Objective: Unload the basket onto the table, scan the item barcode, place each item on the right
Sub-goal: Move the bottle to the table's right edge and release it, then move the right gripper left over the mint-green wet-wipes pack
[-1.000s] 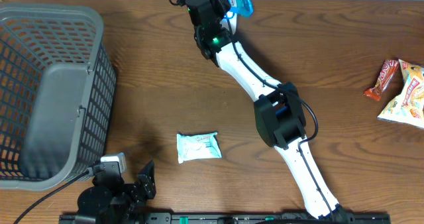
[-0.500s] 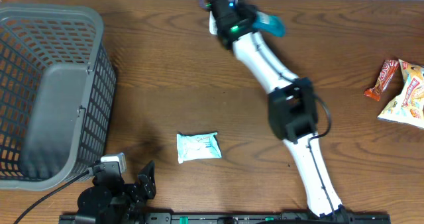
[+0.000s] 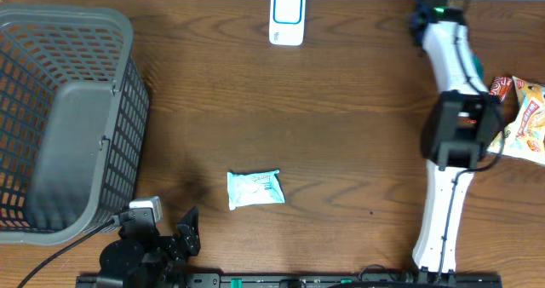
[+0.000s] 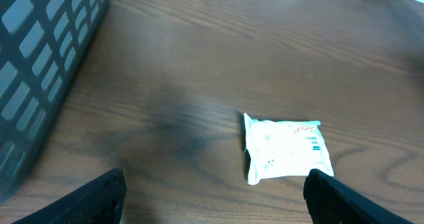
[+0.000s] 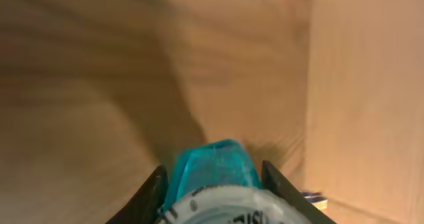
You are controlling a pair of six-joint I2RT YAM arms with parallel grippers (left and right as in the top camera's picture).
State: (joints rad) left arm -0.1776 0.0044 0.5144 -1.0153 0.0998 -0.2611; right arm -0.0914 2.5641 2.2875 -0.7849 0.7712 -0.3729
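Note:
The item, a small white packet (image 3: 255,188) with blue print, lies flat on the wooden table near the front centre. In the left wrist view the packet (image 4: 288,151) lies just ahead of my left gripper (image 4: 215,197), closer to the right-hand finger, and the jaws stand wide open and empty. My right gripper (image 5: 212,177) is shut on a teal thing (image 5: 215,168) with a white printed end. The right arm's wrist (image 3: 436,11) is at the far right back of the table, well away from the packet. No barcode shows on the packet.
A grey mesh basket (image 3: 68,118) fills the left side. A white and blue scanner stands at the back centre. Orange and red snack packets (image 3: 519,118) lie at the right edge, next to the right arm's elbow.
The right arm has swung with the teal thing from the back centre to the back right, uncovering the white scanner. The left gripper and the packet have not moved.

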